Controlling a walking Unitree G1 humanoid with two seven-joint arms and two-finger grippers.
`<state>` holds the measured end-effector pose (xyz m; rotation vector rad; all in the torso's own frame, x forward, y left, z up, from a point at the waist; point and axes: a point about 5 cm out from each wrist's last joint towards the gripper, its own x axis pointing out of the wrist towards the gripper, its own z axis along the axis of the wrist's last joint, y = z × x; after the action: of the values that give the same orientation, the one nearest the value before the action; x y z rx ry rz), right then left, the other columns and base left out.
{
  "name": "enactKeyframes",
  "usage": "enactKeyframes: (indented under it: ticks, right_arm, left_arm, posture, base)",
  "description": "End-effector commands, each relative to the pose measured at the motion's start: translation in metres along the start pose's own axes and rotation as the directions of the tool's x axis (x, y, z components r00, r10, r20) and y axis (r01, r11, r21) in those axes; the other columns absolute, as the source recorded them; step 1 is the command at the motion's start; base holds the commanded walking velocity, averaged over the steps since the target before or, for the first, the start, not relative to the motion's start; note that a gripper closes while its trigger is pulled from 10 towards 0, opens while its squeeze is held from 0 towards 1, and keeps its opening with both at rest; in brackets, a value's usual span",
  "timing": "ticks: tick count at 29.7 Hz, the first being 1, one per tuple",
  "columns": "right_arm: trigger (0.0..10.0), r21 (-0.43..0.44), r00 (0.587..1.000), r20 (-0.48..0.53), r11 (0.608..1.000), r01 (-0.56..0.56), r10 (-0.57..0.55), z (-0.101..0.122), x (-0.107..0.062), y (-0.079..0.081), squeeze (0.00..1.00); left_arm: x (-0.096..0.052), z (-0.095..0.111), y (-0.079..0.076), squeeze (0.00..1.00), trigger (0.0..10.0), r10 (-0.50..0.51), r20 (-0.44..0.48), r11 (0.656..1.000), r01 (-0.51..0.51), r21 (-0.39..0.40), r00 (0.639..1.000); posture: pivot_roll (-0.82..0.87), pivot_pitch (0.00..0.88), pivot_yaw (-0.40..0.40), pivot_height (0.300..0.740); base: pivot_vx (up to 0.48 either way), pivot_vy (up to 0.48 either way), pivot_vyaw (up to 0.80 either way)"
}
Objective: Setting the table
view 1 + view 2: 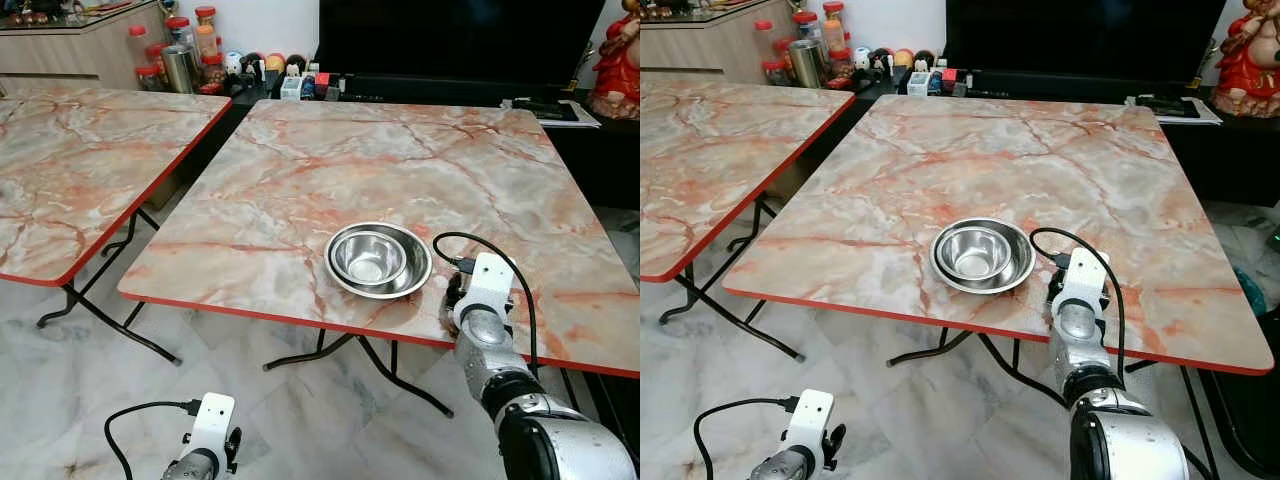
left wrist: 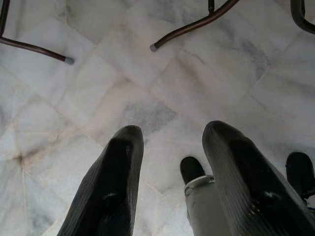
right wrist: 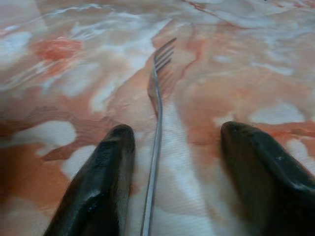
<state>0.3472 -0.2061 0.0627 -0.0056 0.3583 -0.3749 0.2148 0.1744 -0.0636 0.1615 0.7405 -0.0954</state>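
The right gripper point(image 3: 174, 172) sits low over the marble-patterned table point(image 1: 300, 190), near its front edge, with its two black fingers point(image 3: 101, 187) spread wide apart; between them lies a metal fork point(image 3: 156, 123), tipped up on its edge on the tabletop, its handle running back toward the wrist and its tines pointing away from the gripper; the fork lies closer to one finger than to the other, and whether it touches that finger cannot be told. Just beside the right gripper, toward the robot's left, stands a steel bowl point(image 1: 378, 260), upright on the table, with a smaller bowl point(image 1: 369, 257) nested inside it. The left gripper point(image 2: 172, 182) hangs below table height, well apart from the fork and the bowls; its fingers are parted and hold nothing, with the pale marble floor point(image 2: 123, 98) and two table legs point(image 2: 192, 27) beyond them.
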Motion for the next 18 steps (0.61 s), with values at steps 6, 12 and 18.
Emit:
enactKeyframes:
  ticks: [6, 12, 18]
  right_arm:
    - [0.0, 0.013, 1.0, 0.006, 1.0, -0.011, 0.011, 0.0011, -0.0004, 0.0026, 0.0]
    - [0.0, 0.015, 1.0, 0.006, 1.0, -0.011, 0.011, 0.0011, -0.0004, 0.0026, 0.0]
    - [0.0, 0.017, 1.0, 0.005, 1.0, -0.015, 0.015, 0.0011, -0.0004, 0.0029, 0.0]
  left_arm:
    - [0.0012, 0.0038, 0.0034, 0.0, 10.0, 0.005, 0.001, 1.0, -0.005, 0.001, 1.0]
    - [0.0012, 0.0037, 0.003, 0.0, 10.0, 0.002, 0.0, 1.0, -0.002, 0.003, 1.0]
    - [0.0015, 0.0044, 0.0027, 0.0, 10.0, 0.001, 0.001, 1.0, -0.001, 0.003, 1.0]
  posture:
    - [0.02, 0.0, 0.025, 0.705]
    - [0.02, 0.0, 0.026, 0.705]
    - [0.02, 0.0, 0.027, 0.705]
  base:
    - [0.0, 0.0, 0.0]
    - [0.0, 0.0, 0.0]
    - [0.0, 0.0, 0.0]
